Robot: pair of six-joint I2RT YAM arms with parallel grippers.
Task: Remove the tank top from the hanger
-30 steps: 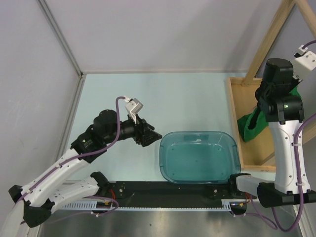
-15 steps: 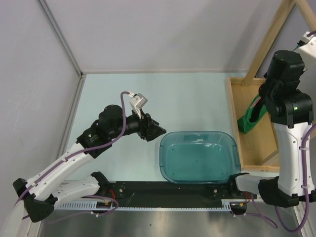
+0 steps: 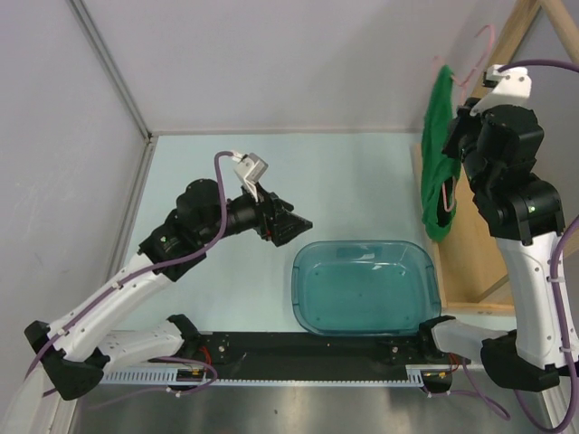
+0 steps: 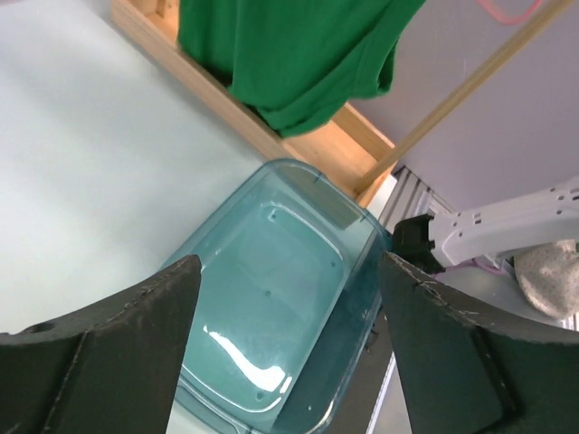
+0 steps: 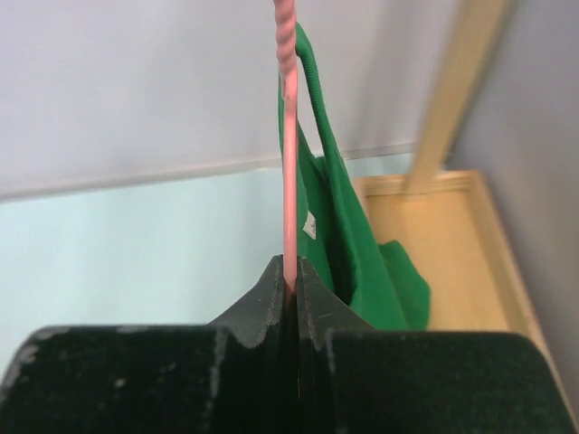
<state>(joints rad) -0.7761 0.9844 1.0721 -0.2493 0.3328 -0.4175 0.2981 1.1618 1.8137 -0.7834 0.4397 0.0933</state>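
Observation:
The bright green tank top [image 3: 438, 154] hangs from the pale pink wire hanger [image 3: 477, 54], held high at the right above the wooden frame. My right gripper [image 3: 463, 127] is shut on the hanger wire [image 5: 289, 154], with the tank top [image 5: 348, 235] draped just beyond the fingers. My left gripper [image 3: 294, 224] is open and empty, held above the table left of the teal tub [image 3: 366, 287], pointing at it. The left wrist view shows the tank top's hem [image 4: 289, 54] above the tub [image 4: 271, 298].
A wooden frame with a tray-like base [image 3: 457, 231] and a slanted post [image 3: 502, 54] stands at the right. Grey walls close the back and left. A black rail [image 3: 308, 348] runs along the near edge.
My right arm has moved the hanger and tank top to the left, so the garment now hangs free. My left gripper has moved up and slightly right.

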